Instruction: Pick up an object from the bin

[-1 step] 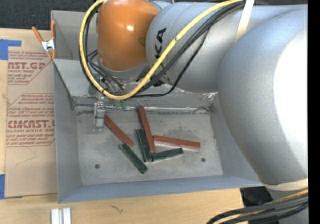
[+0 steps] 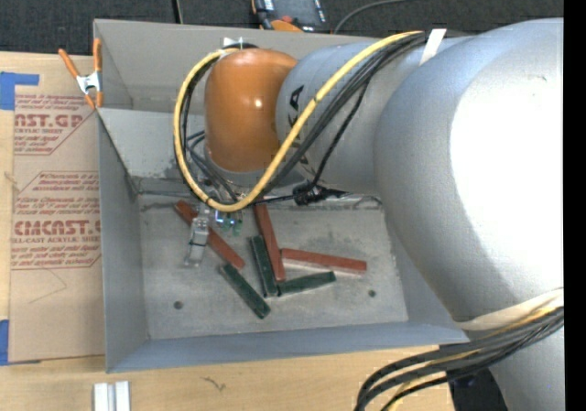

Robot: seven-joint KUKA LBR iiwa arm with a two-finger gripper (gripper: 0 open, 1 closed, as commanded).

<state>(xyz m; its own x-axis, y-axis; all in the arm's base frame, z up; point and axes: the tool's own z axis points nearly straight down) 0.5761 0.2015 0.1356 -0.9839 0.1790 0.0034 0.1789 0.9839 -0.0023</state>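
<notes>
Claw (image 2: 195,249) hangs over a red-brown stick (image 2: 231,256), left of the stick heap (image 2: 275,276).

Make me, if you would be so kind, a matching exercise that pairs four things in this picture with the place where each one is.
Things
1. tool
2. level red stick
3. slanting dark green stick
4. orange cover

Places
A. nearest the front wall of the bin
B. on the wrist of the arm, above the heap
C. at the heap's left edge, low over the bin floor
D. at the heap's right end

Pairs: 1-C, 2-D, 3-A, 4-B
</notes>
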